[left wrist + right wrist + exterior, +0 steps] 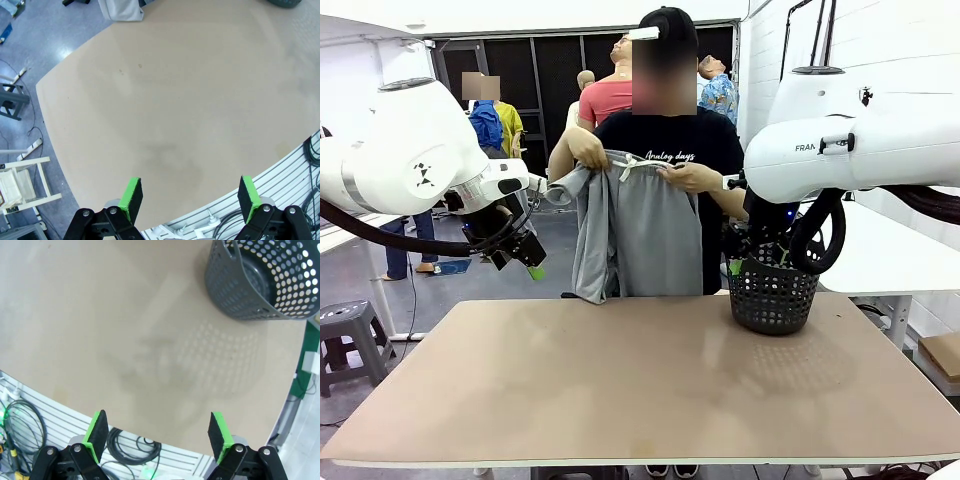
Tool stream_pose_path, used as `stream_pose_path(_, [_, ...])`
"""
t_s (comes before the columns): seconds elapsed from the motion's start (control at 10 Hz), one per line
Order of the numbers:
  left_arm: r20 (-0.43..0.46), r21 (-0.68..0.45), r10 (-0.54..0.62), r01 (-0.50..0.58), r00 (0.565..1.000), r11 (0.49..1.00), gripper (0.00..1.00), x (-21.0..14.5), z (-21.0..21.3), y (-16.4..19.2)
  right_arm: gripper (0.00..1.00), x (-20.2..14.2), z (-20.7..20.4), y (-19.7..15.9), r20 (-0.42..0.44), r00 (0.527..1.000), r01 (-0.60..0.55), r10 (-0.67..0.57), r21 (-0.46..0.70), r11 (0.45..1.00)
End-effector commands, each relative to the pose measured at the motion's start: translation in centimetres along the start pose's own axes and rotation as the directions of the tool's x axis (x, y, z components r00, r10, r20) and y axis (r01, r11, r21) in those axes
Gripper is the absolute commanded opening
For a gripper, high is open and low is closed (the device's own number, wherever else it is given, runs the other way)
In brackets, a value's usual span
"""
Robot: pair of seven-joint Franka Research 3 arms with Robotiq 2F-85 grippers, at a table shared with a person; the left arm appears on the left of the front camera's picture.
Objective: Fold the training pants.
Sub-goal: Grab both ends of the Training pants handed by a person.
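A person across the table holds the light grey training pants [638,235] up by the waistband with both hands, legs hanging down to the far table edge. A corner of the grey fabric [121,9] shows at the top of the left wrist view. My left gripper [525,255] hovers above the table's left side, left of the pants; its green pads [131,197] stand wide apart over bare tabletop with nothing between them. My right gripper [159,432] is open too, above the table's near edge. In the front view the right arm's white body [850,135] hangs over the basket.
A black mesh basket [772,295] stands at the table's far right and appears in the right wrist view [265,280]. The tan table [640,390] is bare in the middle. A stool [350,335] stands left of the table, and cables lie below the near edge.
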State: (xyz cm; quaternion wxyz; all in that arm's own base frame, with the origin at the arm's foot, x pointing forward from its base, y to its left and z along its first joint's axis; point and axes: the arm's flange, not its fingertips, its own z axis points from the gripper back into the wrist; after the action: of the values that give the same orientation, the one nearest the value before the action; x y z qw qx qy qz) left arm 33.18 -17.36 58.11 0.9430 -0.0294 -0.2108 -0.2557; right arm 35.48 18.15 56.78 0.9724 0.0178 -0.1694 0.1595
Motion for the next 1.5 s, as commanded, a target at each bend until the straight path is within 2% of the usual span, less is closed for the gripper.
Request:
stream_pose_path(0.0, [0.006,-0.002,-0.007,0.007,1.0,1.0,1.0,0.12,0.0,0.25,1.0,0.03,-0.03,-0.02,-0.004,1.0,-0.009,0.009,0.0,1.0])
stream_pose_path(1.4, [0.006,-0.002,-0.007,0.007,1.0,1.0,1.0,0.12,0.0,0.25,1.0,0.03,-0.03,-0.02,-0.004,1.0,-0.009,0.009,0.0,1.0])
